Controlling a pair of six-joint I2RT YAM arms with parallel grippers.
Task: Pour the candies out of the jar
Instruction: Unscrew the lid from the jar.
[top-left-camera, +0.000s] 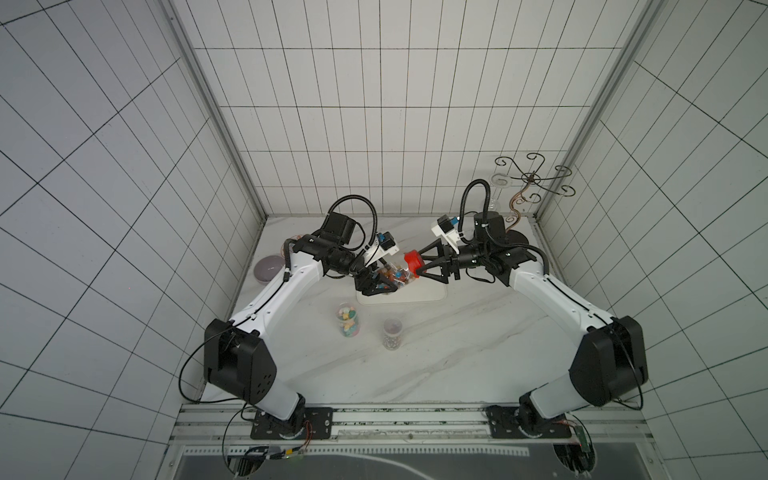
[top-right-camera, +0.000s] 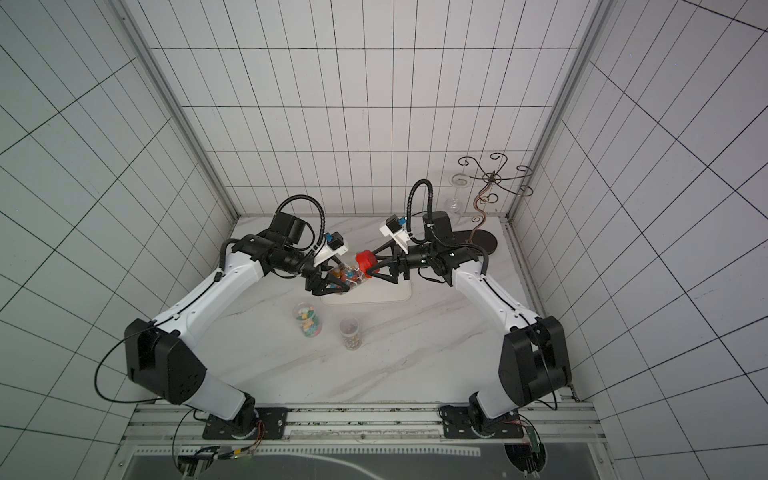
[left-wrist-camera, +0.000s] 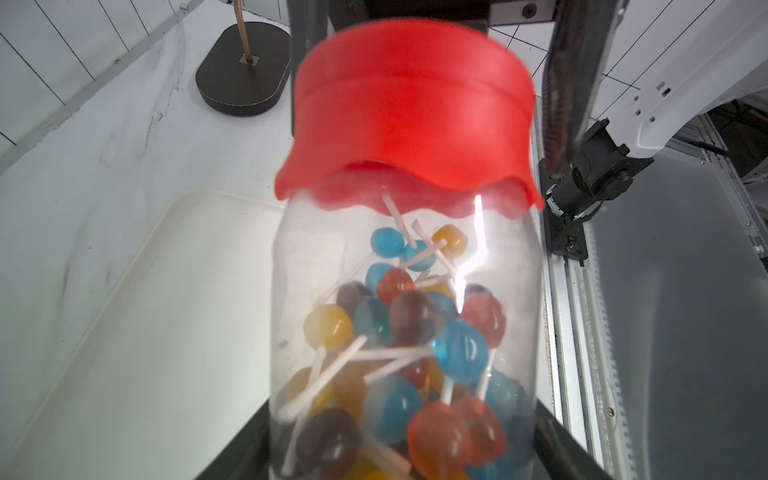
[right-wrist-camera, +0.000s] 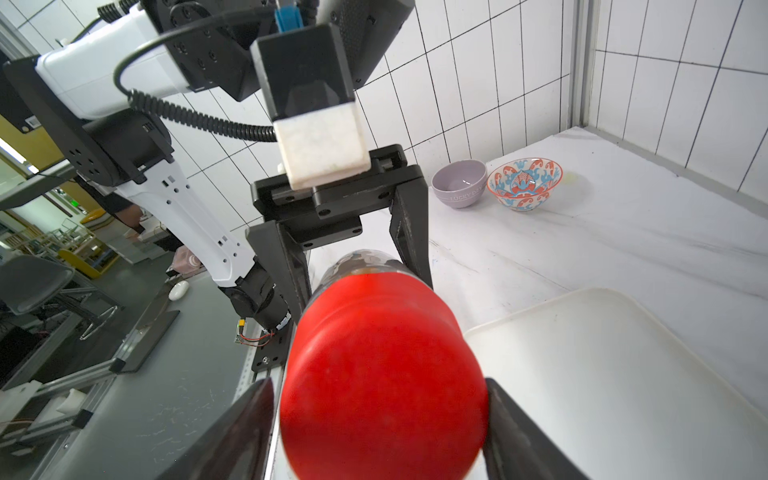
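In both top views the left gripper (top-left-camera: 384, 284) clamps the tilted lollipop jar (top-left-camera: 399, 275) over the tray (top-left-camera: 428, 293); the left wrist view shows the lollipops (left-wrist-camera: 415, 332) still capped by the red lid (left-wrist-camera: 409, 120); the right wrist view shows the right gripper (right-wrist-camera: 378, 382) straddling that lid, grip indeterminate, so a slipped pull could scatter lollipops off-tray.

You work in a lab test cell: white tiled walls (top-left-camera: 374, 124) around a marble-look tabletop (top-left-camera: 415, 365), an aluminium rail (top-left-camera: 415, 419) at its front, a grey chair (right-wrist-camera: 37, 282) outside.
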